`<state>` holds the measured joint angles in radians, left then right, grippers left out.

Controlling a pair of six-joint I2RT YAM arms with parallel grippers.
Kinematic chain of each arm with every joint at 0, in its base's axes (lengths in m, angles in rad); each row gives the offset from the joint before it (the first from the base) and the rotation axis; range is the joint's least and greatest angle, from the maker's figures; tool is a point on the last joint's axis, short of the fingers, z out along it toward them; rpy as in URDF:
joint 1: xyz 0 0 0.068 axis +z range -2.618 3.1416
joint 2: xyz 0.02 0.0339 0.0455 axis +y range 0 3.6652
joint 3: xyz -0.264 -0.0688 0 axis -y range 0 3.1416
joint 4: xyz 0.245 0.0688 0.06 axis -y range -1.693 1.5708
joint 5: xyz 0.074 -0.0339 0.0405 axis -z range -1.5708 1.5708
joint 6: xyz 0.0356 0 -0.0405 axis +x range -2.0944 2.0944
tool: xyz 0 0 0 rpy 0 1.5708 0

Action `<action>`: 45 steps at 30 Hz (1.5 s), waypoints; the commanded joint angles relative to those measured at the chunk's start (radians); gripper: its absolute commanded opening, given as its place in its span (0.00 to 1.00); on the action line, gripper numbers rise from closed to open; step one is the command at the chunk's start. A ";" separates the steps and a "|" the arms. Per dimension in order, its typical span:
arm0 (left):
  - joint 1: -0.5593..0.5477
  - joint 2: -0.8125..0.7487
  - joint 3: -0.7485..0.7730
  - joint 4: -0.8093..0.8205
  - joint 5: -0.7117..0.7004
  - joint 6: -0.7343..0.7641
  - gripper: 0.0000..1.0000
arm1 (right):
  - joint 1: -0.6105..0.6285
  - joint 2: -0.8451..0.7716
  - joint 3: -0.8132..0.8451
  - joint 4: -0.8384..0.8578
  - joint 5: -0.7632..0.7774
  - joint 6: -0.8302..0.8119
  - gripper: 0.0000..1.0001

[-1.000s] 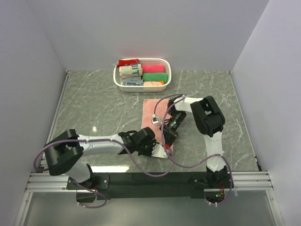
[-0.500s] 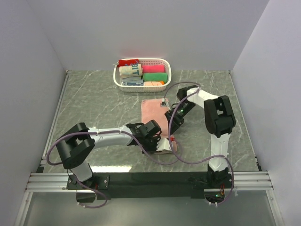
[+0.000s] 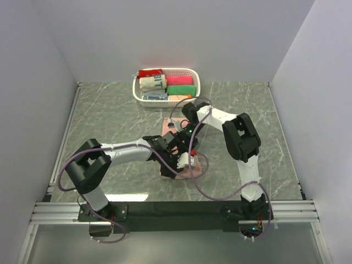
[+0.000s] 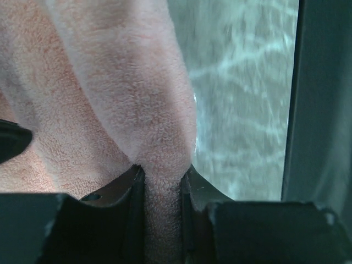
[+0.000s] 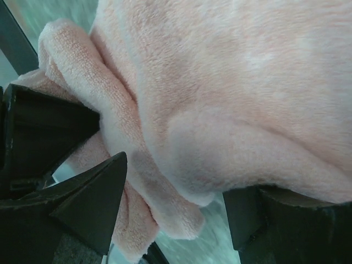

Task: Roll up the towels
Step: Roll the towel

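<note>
While one towel [image 4: 110, 82], six o'clock of one basket [image 3: 194, 82], is pinched by the left gripper [image 4: 162, 184], the right gripper [image 5: 176, 187] is spread open.

Both arms reach in to the middle, end effectors nearly meeting.

The left arm [image 3: 118, 151] bends at its elbow on the left and stretches across to the centre. There the left end effector [image 4: 162, 181] has its jaws pinched tight on a fold of the towel [image 4: 110, 82]. The right arm [image 3: 242, 137] bends sharply at its elbow and points leftward. The right end effector [image 5: 173, 187], just beyond the left one, stands with jaws spread wide.
</note>
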<state>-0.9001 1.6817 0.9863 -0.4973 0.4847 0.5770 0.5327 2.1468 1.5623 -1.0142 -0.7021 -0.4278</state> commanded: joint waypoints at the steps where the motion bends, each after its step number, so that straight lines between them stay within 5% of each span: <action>1: 0.073 0.082 -0.069 -0.346 -0.014 0.041 0.05 | 0.003 0.096 0.067 0.141 0.038 0.073 0.76; 13: 0.196 0.101 -0.063 -0.461 0.040 0.113 0.06 | -0.089 0.061 0.150 0.123 0.038 0.123 0.76; 19: 0.217 0.210 0.017 -0.535 0.147 0.165 0.06 | -0.276 -0.235 -0.077 0.166 -0.026 0.072 0.74; 25: 0.319 0.323 0.086 -0.584 0.216 0.251 0.06 | -0.323 -0.556 -0.261 0.157 -0.118 -0.063 0.58; 31: 0.371 0.322 0.106 -0.537 0.226 0.254 0.01 | -0.208 -0.783 -0.404 0.189 -0.086 -0.133 0.48; 37: 0.372 0.305 0.097 -0.514 0.239 0.256 0.06 | -0.030 -1.045 -0.562 0.291 0.012 -0.209 0.57; 40: 0.375 0.309 0.097 -0.489 0.242 0.247 0.07 | 0.084 -1.148 -0.677 0.435 0.117 -0.206 0.71; 43: 0.375 0.328 0.107 -0.481 0.253 0.238 0.09 | 0.264 -1.132 -0.749 0.561 0.240 -0.213 0.78; 45: 0.377 0.329 0.117 -0.483 0.256 0.234 0.10 | 0.268 -1.089 -0.746 0.607 0.245 -0.175 0.75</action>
<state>-0.5266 1.9583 1.1248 -1.0637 0.9150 0.7887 0.7784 1.0039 0.8330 -0.5900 -0.5686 -0.6186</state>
